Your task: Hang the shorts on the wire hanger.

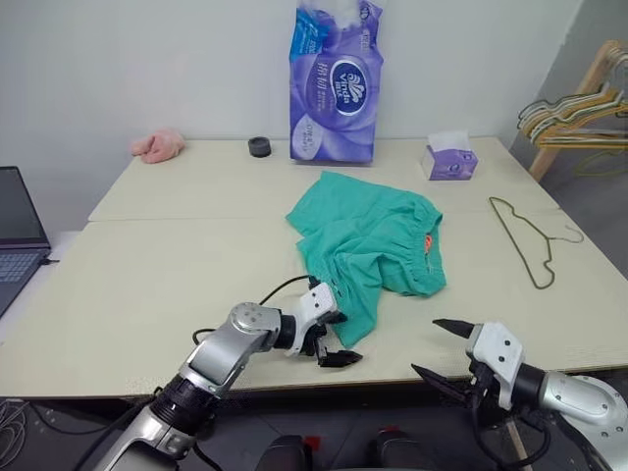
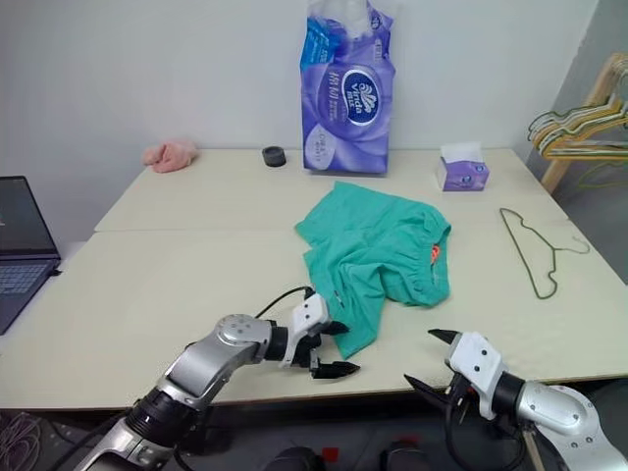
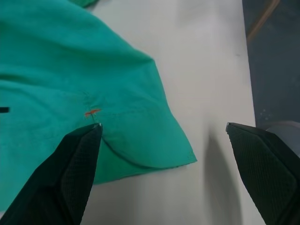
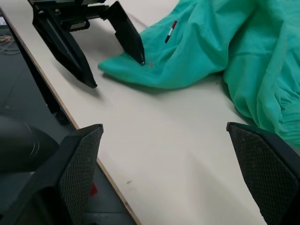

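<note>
The shorts lie crumpled on the pale surface, roughly at its middle, waistband toward the right with an orange tag showing at the gathered edge. One leg runs down toward the near edge of the surface and ends in a corner of hem.

The left gripper sits at that hem corner, its jaws wide apart. In the right wrist view one black finger has its tip down on the fabric edge, while the other stands off the cloth, over bare surface near the edge. Nothing is clamped between them. The left wrist view shows the hem corner lying flat, with a small orange stitch mark just by one fingertip.

The right gripper hangs to the right of the shorts at the near edge of the surface, apart from the cloth, jaws spread wide and empty.

The hanger lies flat on the surface well to the right of the shorts, hook pointing right, not touching them.

Behind the shorts stands a purple tissue pack; right of it a small tissue box; left of it a dark roll and a pink cloth. More hangers hang on a wooden rack beyond the right edge, and a laptop sits far left.
</note>
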You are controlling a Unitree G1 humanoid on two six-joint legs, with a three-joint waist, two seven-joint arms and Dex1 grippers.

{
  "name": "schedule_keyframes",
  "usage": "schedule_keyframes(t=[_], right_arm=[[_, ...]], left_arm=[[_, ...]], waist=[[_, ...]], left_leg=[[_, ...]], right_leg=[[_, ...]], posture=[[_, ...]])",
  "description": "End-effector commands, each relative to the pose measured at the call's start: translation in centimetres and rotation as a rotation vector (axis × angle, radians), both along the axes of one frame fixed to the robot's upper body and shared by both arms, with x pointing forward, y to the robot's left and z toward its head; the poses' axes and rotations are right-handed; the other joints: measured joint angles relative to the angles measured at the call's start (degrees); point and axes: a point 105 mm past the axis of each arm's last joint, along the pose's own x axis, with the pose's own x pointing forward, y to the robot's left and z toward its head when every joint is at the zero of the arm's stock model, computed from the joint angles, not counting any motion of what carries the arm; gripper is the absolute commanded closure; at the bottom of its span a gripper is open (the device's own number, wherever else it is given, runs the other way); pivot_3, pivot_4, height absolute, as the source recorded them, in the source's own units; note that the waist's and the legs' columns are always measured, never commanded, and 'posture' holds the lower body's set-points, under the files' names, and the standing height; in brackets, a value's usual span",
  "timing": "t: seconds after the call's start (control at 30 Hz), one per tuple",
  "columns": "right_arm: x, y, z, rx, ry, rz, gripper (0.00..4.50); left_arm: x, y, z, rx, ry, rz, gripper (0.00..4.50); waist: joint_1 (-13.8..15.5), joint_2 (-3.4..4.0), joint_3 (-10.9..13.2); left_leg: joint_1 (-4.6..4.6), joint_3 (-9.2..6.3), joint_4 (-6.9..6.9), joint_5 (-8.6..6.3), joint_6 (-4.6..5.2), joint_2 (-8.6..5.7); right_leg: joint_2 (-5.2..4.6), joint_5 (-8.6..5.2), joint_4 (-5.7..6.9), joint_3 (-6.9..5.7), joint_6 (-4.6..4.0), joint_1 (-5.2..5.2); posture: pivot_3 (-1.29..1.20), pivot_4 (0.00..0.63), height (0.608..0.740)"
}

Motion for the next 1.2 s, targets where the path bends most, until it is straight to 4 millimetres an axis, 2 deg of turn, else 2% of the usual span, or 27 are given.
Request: schedule_keyframes(t=[0.03, 0.17, 0.4, 0.57, 0.73, 0.9, 1.1, 1.2], right_arm=[[0.3, -0.2, 1.1, -0.023, -0.085, 0.002, 0.0], [1.3, -0.5, 1.3, -0.044, -0.138, -0.014, 0.0], [3.3, -1.6, 0.8, -0.149, -0.161, -0.038, 0.0], [6.4, -2.7, 0.7, -0.275, -0.215, -0.059, 0.0], [9.7, -2.0, 1.3, -0.438, -0.342, 0.047, 0.0], [10.7, 0.0, 0.9, -0.543, -0.4, 0.217, 0.0], [12.9, -0.4, 0.4, -0.708, -0.449, 0.304, 0.0], [13.7, -0.8, 0.5, -0.774, -0.476, 0.336, 0.59]], left_arm=[[0.4, 0.1, -1.7, 0.081, -0.054, -0.004, 0.02], [0.7, 0.7, -2.2, 0.09, -0.069, 0.018, 0.82], [1.8, 2.6, -1.8, 0.078, -0.1, 0.106, 3.0], [2.9, 4.3, -0.8, 0.079, -0.137, 0.177, 4.48], [3.9, 5.3, 0.9, 0.034, -0.161, 0.234, 4.48], [4.4, 6.1, 2.6, -0.027, -0.159, 0.266, 4.48], [4.5, 8.3, 3.6, -0.017, -0.172, 0.24, 4.48], [5.0, 9.4, 4.0, 0.003, -0.186, 0.234, 4.5]], waist=[[0.0, 0.02, 0.0], [-0.1, 0.03, -0.1], [-0.2, 0.06, -0.1], [-0.4, 0.09, -0.1], [-0.5, 0.12, -0.1], [-0.3, 0.1, 0.0], [-0.1, 0.11, 0.0], [-0.1, 0.13, 0.0]], left_leg=[[0.02, 0.0, 0.0, 0.0, 0.0, 0.0], [0.05, 0.0, 0.0, 0.0, 0.0, 0.0], [0.06, 0.0, -0.01, -0.02, -0.02, 0.01], [0.1, 0.02, -0.05, -0.02, -0.03, 0.05], [0.11, 0.06, -0.06, -0.02, -0.03, 0.05], [0.06, 0.02, -0.09, -0.02, -0.03, 0.05], [0.06, 0.04, -0.06, -0.02, -0.03, 0.02], [0.06, 0.04, -0.06, -0.02, -0.04, 0.02]], right_leg=[[0.0, 0.0, -0.01, 0.0, 0.0, 0.02], [-0.01, -0.02, -0.02, 0.01, -0.02, 0.05], [0.0, 0.0, -0.01, 0.0, 0.01, 0.05], [0.03, -0.01, 0.04, 0.0, -0.01, 0.02], [0.03, 0.0, 0.05, 0.01, -0.01, 0.01], [0.03, 0.0, 0.08, -0.01, -0.03, -0.06], [0.0, 0.14, 0.1, 0.0, -0.26, -0.06], [-0.01, 0.16, 0.11, 0.0, -0.29, -0.07]], posture=[[-0.12, 0.053, 0.74], [-0.12, 0.048, 0.74], [-0.1, 0.044, 0.74], [-0.09, 0.046, 0.74], [-0.08, 0.048, 0.74], [-0.08, 0.048, 0.74], [-0.06, 0.047, 0.74], [-0.06, 0.047, 0.74]])
